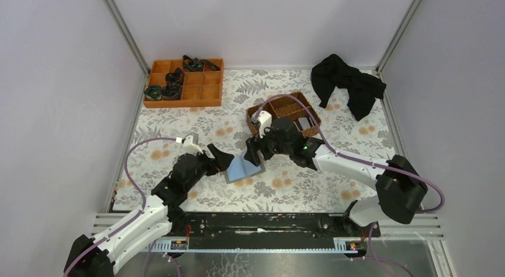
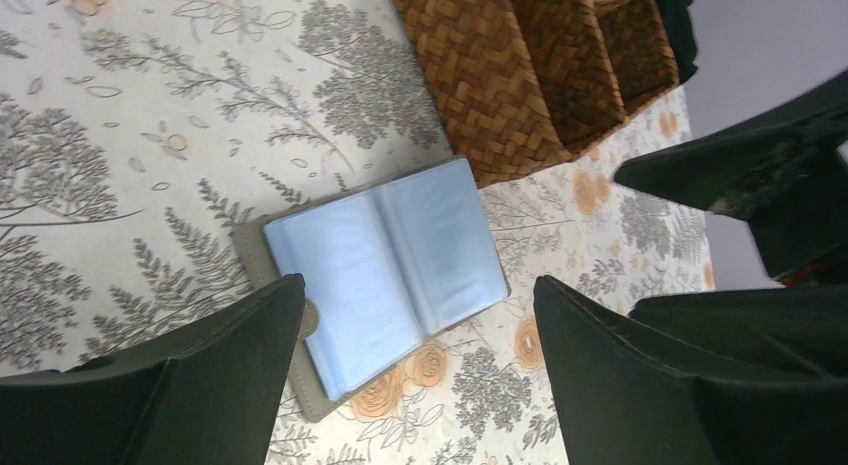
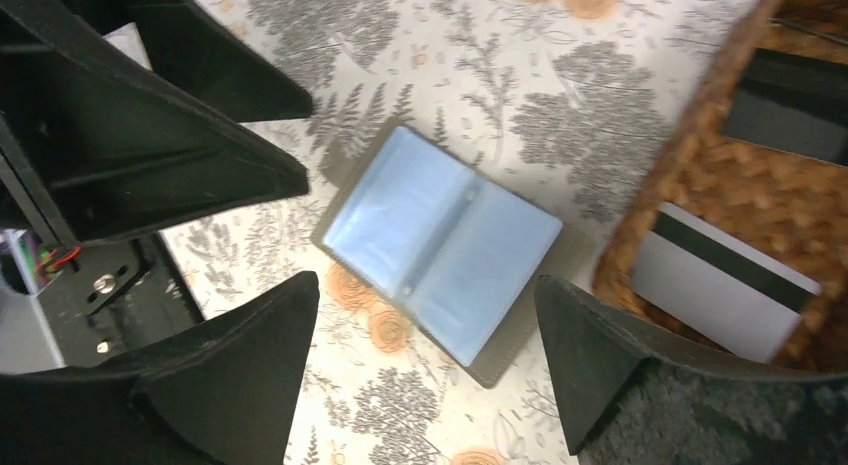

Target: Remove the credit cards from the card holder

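Note:
The card holder lies open on the floral table cover, its pale blue sleeves facing up and showing no card. It also shows in the left wrist view and the right wrist view. My left gripper is open just left of it, jaws wide. My right gripper is open over its far right edge. Credit cards lie in the wicker basket: a pale one with a dark stripe and a dark one.
The wicker basket stands just behind the card holder, close to my right gripper. An orange divided tray with dark items is at the back left. A black cloth lies at the back right. Walls close in both sides.

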Tool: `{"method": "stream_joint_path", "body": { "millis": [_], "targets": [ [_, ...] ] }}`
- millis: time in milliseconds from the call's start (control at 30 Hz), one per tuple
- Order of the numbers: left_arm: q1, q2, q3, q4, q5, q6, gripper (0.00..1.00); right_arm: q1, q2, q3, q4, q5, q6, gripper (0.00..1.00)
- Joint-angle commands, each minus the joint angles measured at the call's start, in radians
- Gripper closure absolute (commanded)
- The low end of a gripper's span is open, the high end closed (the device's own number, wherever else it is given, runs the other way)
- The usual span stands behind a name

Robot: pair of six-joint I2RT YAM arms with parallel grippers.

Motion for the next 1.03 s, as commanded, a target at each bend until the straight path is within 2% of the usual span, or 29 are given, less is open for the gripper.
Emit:
{"method": "stream_joint_path", "body": {
  "millis": [0,333,1000],
  "targets": [
    [0.006,-0.004,0.042,-0.082,-0.086,0.014,0.08,-0.053,-0.077,-0.043,0.026,0.170,-0.007,0.13],
    [0.006,0.043,0.119,-0.124,-0.117,0.052,0.03,-0.271,-0.285,-0.182,0.023,0.197,0.019,0.15],
    [0.006,-0.003,0.096,-0.147,-0.105,0.062,0.07,-0.306,-0.323,-0.236,0.029,0.162,0.041,0.15]
  ]
}}
